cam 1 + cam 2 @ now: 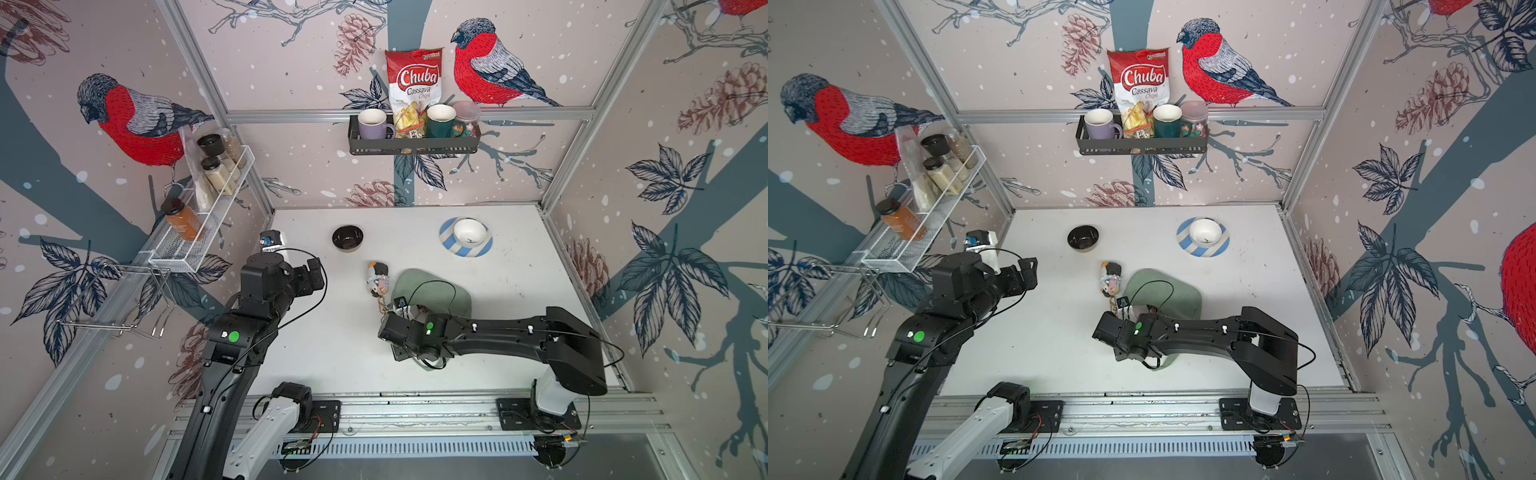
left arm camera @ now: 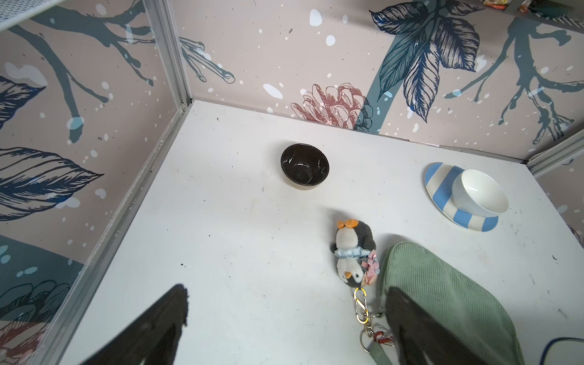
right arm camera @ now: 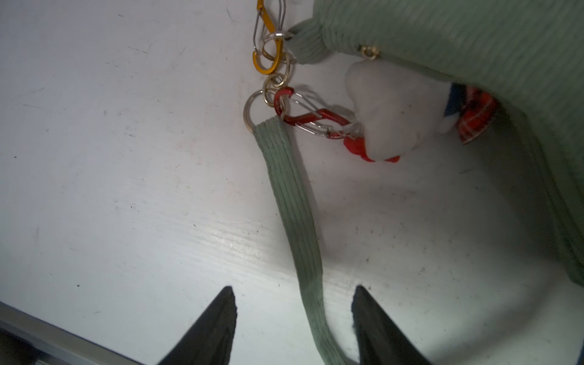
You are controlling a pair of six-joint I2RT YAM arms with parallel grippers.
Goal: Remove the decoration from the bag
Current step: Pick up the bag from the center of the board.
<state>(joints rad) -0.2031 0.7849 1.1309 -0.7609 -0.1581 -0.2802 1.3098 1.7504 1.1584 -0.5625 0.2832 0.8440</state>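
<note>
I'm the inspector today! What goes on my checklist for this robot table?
Surface: white table, scuffed and speckled.
Job's things: green bag lies flat; penguin toy beside it, joined by a gold clip; a red clip holds a white toy partly under the bag.
Clutter: black bowl; white bowl on a striped plate.
Hands: left hand open, raised, holding nothing; right hand open, fingers either side of the strap, not squeezing it.
Cables: a black cable arcs over the bag.
Surroundings: bird wallpaper; wall shelf with mugs and chips; wire rack with jars.
</note>
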